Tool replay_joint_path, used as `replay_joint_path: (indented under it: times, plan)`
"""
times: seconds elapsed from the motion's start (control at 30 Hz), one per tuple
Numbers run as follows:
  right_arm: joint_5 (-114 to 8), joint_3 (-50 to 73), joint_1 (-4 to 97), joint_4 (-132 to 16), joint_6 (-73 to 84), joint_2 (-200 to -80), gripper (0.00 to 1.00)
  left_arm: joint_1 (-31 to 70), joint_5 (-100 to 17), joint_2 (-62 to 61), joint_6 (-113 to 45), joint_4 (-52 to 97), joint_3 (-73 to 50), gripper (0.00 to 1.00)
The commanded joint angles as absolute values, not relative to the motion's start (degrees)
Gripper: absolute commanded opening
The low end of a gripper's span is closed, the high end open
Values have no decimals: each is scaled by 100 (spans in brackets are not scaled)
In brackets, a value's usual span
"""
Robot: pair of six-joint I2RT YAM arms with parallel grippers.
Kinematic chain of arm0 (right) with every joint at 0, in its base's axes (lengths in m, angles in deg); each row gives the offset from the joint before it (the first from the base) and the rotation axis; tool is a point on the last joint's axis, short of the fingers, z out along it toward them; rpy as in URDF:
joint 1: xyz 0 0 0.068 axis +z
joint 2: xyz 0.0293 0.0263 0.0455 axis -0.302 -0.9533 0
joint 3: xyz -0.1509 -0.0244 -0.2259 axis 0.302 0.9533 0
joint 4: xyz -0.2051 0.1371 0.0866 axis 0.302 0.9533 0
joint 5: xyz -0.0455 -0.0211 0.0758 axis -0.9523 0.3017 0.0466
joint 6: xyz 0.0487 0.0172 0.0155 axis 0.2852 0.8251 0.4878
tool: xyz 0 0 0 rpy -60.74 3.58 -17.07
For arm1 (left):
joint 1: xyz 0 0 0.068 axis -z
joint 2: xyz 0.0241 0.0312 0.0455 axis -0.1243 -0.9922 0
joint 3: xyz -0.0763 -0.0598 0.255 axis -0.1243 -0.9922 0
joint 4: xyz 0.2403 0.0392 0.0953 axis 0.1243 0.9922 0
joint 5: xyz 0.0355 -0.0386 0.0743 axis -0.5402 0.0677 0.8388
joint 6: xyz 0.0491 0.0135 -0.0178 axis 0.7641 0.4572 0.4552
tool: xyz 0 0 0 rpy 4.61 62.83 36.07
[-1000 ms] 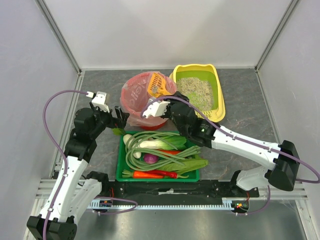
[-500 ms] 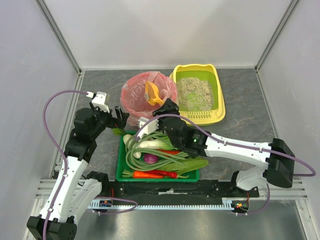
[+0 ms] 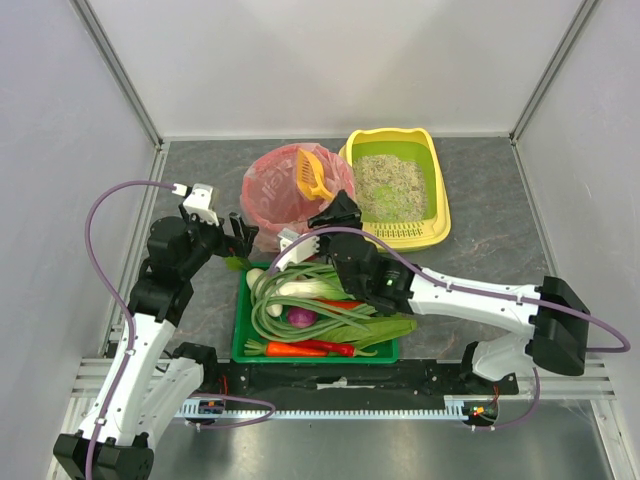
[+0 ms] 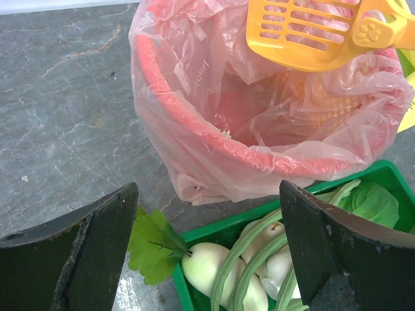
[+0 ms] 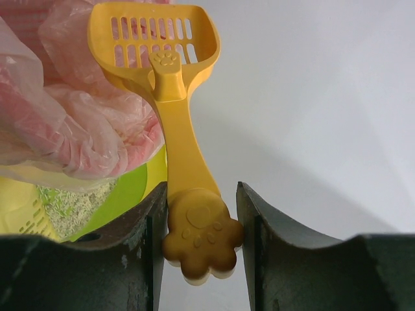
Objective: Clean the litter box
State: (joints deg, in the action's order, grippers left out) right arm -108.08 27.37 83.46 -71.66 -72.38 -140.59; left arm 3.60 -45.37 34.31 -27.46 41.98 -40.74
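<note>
right claw (image 5: 200, 217) | clamps scoop (image 5: 181, 149) handle | held over red bin (image 3: 268, 195)

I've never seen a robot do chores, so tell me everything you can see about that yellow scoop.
The scoop is orange-yellow, apparently moulded plastic: a slotted head, a small paw print at the neck, a paw-shaped handle end. The right tool pinches that end. Its head hangs tilted over the bag-lined red bin. No litter shows in its slots.
</note>
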Motion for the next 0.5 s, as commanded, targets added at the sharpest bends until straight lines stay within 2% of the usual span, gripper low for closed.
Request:
replay_joint_path:
  times: [0.0, 0.17, 0.47]
  plan:
    - [-10253, 2773, 8385, -7396, -6856, -13464, 0, 384, -4479, 3503, -2539, 3975, -4093, 96]
    - [-9734, 2781, 8376, -7184, -5687, -12856, 0, 384, -4259, 3713, -2539, 3931, -4136, 96]
    - [-10191, 3053, 7867, -6877, -4169, -11925, 0, 393, -4206, 3679, -2513, 3914, -4163, 96]
